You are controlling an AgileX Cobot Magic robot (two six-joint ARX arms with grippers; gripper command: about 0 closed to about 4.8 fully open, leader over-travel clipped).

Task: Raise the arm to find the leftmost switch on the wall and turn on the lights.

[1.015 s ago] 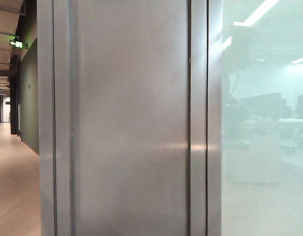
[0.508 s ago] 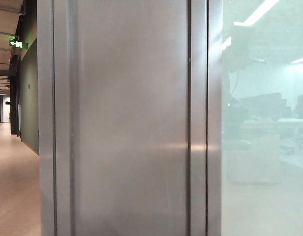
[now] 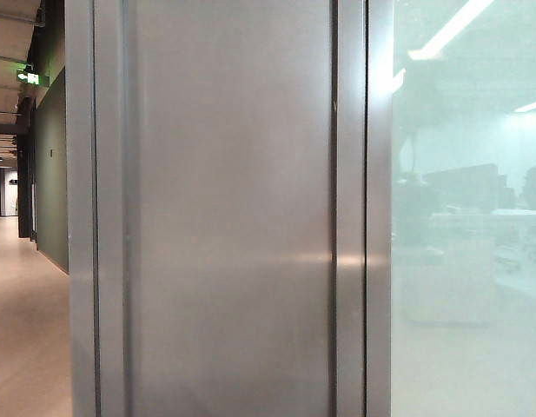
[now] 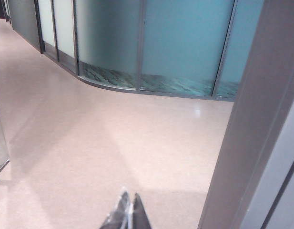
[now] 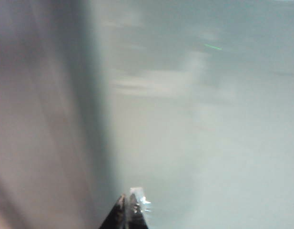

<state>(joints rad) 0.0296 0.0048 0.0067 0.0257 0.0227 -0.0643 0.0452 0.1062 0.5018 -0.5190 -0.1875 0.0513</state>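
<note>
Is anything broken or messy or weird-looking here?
Nothing looks broken or spilled. The grey wall is smooth and unmarked, and no switch shows on it. The left gripper is shut above bare floor. The right gripper is shut too, and its view is blurred. In the glass pane a hazy dark arm shows.

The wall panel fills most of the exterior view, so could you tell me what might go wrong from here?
1. No switch shows on the wall in any view, so the search may miss it.
2. The right gripper, shut, points at a blurred grey surface that looks close; it could scrape against it.
3. The left gripper, shut, hangs over the floor beside a metal frame and could clip it.
</note>
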